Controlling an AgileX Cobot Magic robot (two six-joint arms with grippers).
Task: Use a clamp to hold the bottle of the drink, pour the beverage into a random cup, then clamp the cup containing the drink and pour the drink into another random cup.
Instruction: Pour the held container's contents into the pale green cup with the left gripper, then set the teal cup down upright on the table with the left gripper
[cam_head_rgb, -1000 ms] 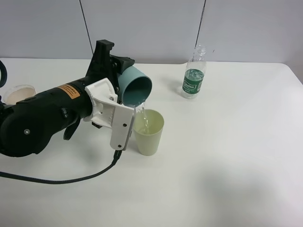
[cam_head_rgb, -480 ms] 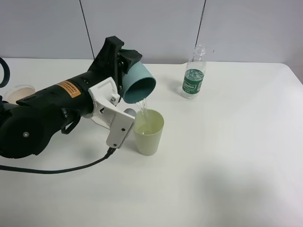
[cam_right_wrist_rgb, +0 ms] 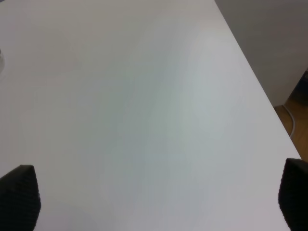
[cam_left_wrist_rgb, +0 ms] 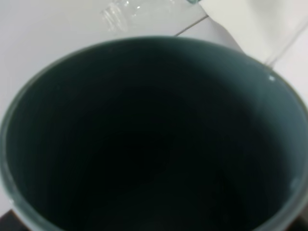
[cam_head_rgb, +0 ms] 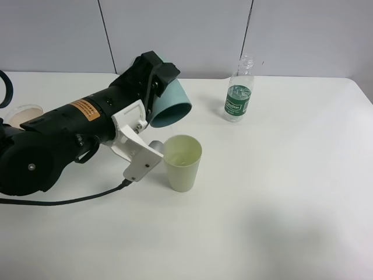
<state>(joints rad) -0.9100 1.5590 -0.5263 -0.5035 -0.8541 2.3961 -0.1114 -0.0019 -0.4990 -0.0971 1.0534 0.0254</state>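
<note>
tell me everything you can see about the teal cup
The teal cup is a plain, straight-sided tumbler that looks like plastic, blue-green outside and much darker inside. The left hand holds it off the table, tipped on its side with its open mouth facing down toward the pale yellow-green cup, which stands just below and in front of it. A thin trickle still leaves its rim. The left wrist view looks straight into it; no liquid shows inside.
</note>
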